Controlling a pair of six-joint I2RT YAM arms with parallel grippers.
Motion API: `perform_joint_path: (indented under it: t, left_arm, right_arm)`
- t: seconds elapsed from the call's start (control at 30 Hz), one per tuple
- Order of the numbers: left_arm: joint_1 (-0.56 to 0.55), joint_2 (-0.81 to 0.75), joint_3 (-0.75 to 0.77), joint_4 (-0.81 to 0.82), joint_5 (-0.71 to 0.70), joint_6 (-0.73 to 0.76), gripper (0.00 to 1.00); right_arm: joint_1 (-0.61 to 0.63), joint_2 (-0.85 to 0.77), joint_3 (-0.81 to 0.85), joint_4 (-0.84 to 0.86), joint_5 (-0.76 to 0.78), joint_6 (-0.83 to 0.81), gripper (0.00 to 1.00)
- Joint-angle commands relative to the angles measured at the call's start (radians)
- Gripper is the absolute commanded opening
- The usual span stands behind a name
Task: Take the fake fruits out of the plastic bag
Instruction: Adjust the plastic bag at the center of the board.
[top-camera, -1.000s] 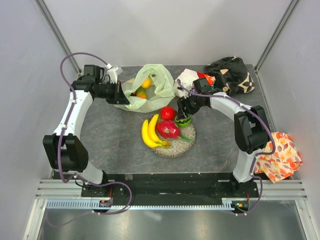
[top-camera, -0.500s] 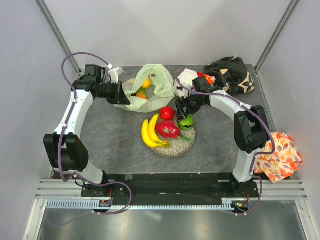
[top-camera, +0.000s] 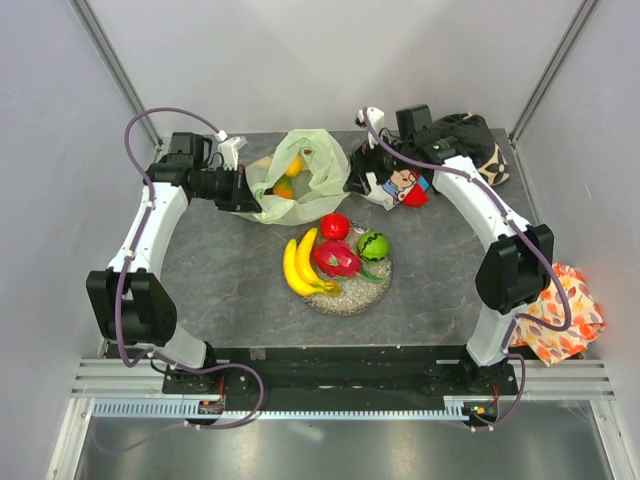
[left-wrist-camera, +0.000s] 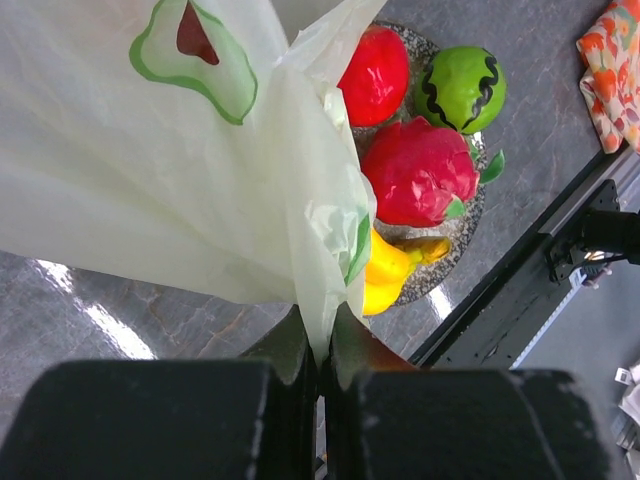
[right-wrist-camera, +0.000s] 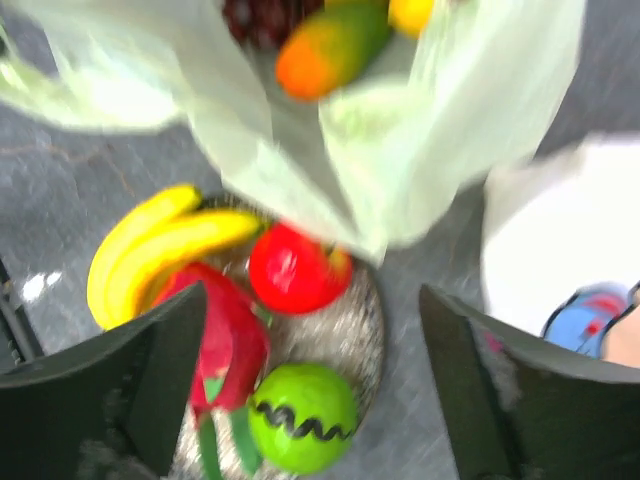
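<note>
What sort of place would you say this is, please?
Probably a robotics lab test booth: plain white walls with metal corner posts, a left arm and a right arm bolted to a rail beside a grey table, and plastic fruit on a dish as props.

A dark grey, stone-patterned surface (top-camera: 225, 275) sits boxed by plain pale walls (top-camera: 330, 60) at nine, twelve and three o'clock; aluminium struts (top-camera: 112, 62) rise at both far corners, a metal rail (top-camera: 330, 407) at six.
</note>
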Motion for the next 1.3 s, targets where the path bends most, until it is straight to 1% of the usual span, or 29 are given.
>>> perform_joint_path:
  t: [0.0, 0.13, 0.2, 0.23, 0.27, 0.33, 0.43, 0.57, 0.6, 0.63, 0.7, 0.73, 0.77, 0.83, 0.9, 0.93, 0.97, 1.03, 1.07, 1.13, 1.2, 1.23, 1.27]
  left_arm:
    - [-0.008, -0.082, -0.044, 0.006, 0.033, 0.043, 0.02]
    - [-0.016, -0.086, -0.079, -0.024, 0.029, 0.069, 0.02]
    - [-0.016, -0.092, -0.09, -0.048, 0.027, 0.108, 0.02]
    - [-0.016, -0.094, -0.093, -0.059, 0.021, 0.125, 0.02]
    - [-0.016, -0.092, -0.093, -0.082, 0.018, 0.138, 0.02]
    - [-0.016, -0.088, -0.088, -0.111, 0.029, 0.195, 0.02]
    - [-0.016, -0.097, -0.082, -0.134, 0.018, 0.22, 0.02]
    - [-0.016, -0.132, -0.111, -0.134, 0.029, 0.263, 0.02]
    - [-0.016, -0.131, -0.117, -0.134, 0.024, 0.275, 0.02]
    - [-0.016, -0.132, -0.119, -0.134, 0.009, 0.269, 0.02]
    - [-0.016, -0.14, -0.119, -0.139, 0.013, 0.27, 0.02]
    - [-0.016, -0.145, -0.127, -0.137, 0.023, 0.28, 0.02]
    - [-0.021, -0.146, -0.13, -0.139, 0.023, 0.29, 0.02]
    - [-0.025, -0.134, -0.115, -0.139, -0.002, 0.315, 0.02]
    - [-0.031, -0.105, -0.084, -0.146, -0.022, 0.321, 0.02]
    - [-0.035, -0.094, -0.043, -0.152, -0.051, 0.321, 0.02]
    - [-0.039, -0.08, -0.02, -0.163, -0.066, 0.321, 0.02]
    - [-0.041, -0.04, 0.028, -0.172, -0.08, 0.312, 0.02]
    - [-0.041, -0.028, 0.037, -0.171, -0.08, 0.306, 0.02]
    - [-0.041, 0.002, 0.069, -0.169, -0.077, 0.261, 0.02]
    - [-0.041, 0.015, 0.093, -0.166, -0.068, 0.196, 0.02]
    - [-0.041, 0.006, 0.099, -0.166, -0.05, 0.189, 0.02]
    - [-0.041, 0.001, 0.096, -0.163, -0.049, 0.192, 0.02]
  right_arm:
    - [0.029, 0.104, 0.145, 0.068, -0.058, -0.039, 0.87]
    - [0.077, 0.224, 0.292, 0.106, -0.041, -0.047, 0.78]
    - [0.113, 0.307, 0.346, 0.135, -0.017, -0.042, 0.77]
    - [0.124, 0.336, 0.398, 0.141, -0.007, -0.043, 0.75]
    - [0.134, 0.397, 0.424, 0.143, 0.019, -0.043, 0.75]
    - [0.147, 0.448, 0.475, 0.15, 0.055, -0.031, 0.74]
    - [0.147, 0.501, 0.472, 0.166, 0.19, -0.024, 0.74]
    - [0.118, 0.542, 0.463, 0.137, 0.331, -0.008, 0.74]
    - [0.108, 0.535, 0.452, 0.132, 0.415, -0.004, 0.74]
    - [0.108, 0.513, 0.402, 0.132, 0.469, -0.008, 0.75]
    - [0.109, 0.409, 0.328, 0.124, 0.499, -0.084, 0.75]
    - [0.108, 0.374, 0.249, 0.121, 0.537, -0.106, 0.75]
    - [0.105, 0.307, 0.211, 0.106, 0.546, -0.123, 0.75]
    - [0.086, 0.249, 0.115, 0.103, 0.525, -0.134, 0.75]
    - [0.08, 0.203, 0.097, 0.104, 0.46, -0.099, 0.76]
    - [0.081, 0.2, 0.125, 0.107, 0.415, -0.085, 0.77]
    - [0.088, 0.212, 0.149, 0.115, 0.325, -0.064, 0.78]
    - [0.121, 0.247, 0.246, 0.114, 0.246, -0.021, 0.8]
    - [0.135, 0.29, 0.274, 0.109, 0.209, -0.004, 0.8]
    - [0.178, 0.341, 0.361, 0.089, 0.189, 0.057, 0.8]
    - [0.202, 0.427, 0.435, 0.026, 0.18, 0.117, 0.79]
    - [0.204, 0.447, 0.477, 0.019, 0.168, 0.153, 0.77]
    - [0.206, 0.456, 0.475, 0.031, 0.146, 0.2, 0.76]
